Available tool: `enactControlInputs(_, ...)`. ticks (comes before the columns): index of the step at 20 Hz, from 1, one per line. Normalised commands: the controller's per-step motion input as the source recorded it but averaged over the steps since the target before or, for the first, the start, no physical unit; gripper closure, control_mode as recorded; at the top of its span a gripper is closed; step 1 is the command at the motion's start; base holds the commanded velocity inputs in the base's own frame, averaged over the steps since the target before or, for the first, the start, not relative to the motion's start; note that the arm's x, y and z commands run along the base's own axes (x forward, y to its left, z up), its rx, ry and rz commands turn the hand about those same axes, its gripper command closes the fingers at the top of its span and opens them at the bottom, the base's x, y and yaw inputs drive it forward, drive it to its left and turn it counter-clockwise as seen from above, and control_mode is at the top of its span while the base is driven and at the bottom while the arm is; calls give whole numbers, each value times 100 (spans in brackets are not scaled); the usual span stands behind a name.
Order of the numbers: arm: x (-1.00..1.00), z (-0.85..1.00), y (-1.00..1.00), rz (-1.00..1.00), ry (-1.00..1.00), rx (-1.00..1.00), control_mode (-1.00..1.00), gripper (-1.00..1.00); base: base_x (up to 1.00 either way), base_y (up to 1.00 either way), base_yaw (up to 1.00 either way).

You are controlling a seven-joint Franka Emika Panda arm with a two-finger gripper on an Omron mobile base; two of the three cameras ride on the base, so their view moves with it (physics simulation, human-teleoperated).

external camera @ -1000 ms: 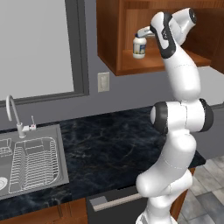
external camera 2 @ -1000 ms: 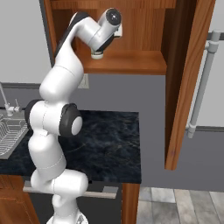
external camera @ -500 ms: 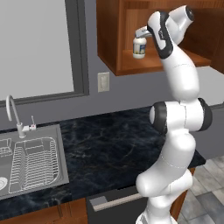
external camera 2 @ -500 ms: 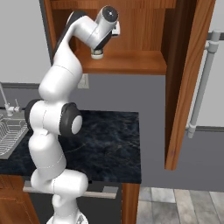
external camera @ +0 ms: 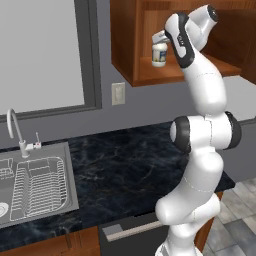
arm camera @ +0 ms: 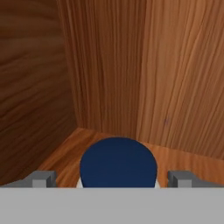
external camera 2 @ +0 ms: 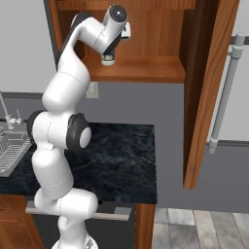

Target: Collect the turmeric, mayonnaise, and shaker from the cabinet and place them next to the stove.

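Note:
The mayonnaise [external camera: 159,54], a squat white jar with a dark blue lid [arm camera: 118,164], stands near the front left corner of the cabinet [external camera: 125,50] shelf. My gripper [arm camera: 113,178] reaches into the cabinet just above it and is open. One fingertip [arm camera: 43,177] shows on each side of the lid, apart from it. From the right base view the jar [external camera 2: 108,61] peeks out below my forearm on the shelf [external camera 2: 146,73]. The turmeric, the shaker and the stove are out of view.
The cabinet's door [external camera 2: 209,87] hangs open to the right of my arm, with a tall steel handle [external camera 2: 226,97] behind it. Below lie the dark stone counter [external camera: 125,170], a sink with a dish rack [external camera: 35,185] and a faucet [external camera: 15,130].
My wrist has crept slightly higher at the cabinet. The jar stays in place and the jaws stay wide.

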Motion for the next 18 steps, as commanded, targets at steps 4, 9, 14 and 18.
enactControlInputs(4,2,0,0,1,1,-1,-100,-100,0,0,0)
enactControlInputs(9,0,0,0,1,0,0,-100,-100,0,0,0)
enactControlInputs(14,0,0,0,2,0,0,-100,-100,0,0,0)
enactControlInputs(18,0,0,0,2,0,0,-100,-100,0,0,0)
